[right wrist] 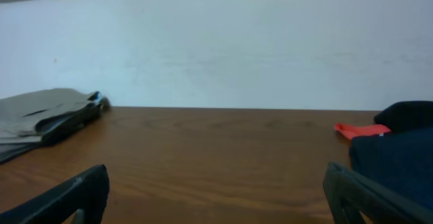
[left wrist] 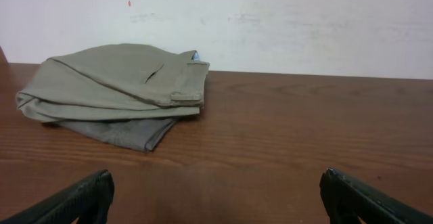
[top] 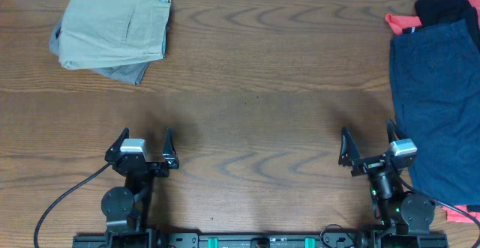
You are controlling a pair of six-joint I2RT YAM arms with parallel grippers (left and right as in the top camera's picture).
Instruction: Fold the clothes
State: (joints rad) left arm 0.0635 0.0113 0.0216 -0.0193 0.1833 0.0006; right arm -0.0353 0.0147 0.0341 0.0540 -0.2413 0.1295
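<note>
Your left fingers point(top: 168, 140) and right fingers point(top: 345, 144) hang spread wide and empty over the near bench point(top: 255, 106). Far left, the khaki shorts point(top: 112, 19) lie folded atop the grey-olive pair point(top: 133, 73), seemingly done. At right, the navy shorts point(top: 435, 106) sprawl unfolded and are likely yours next.

Looks like a robotics lab or test room. Told by the rig: a small black arm point(top: 124, 195) at the left and a second arm point(top: 397, 203) at the right, both mounted on a dark rail point(top: 262, 241) along the near edge of a wood-grain bench point(top: 262, 91), with a black cable point(top: 56, 203) looping off the left base. Backed by a plain white wall point(left wrist: 304, 21), faintly scuffed. Set out in separate piles: folded shorts point(top: 112, 27) stacked far left, dark shorts point(top: 439, 106) spread flat at the right edge, with red cloth point(top: 401, 22) showing beneath.
</note>
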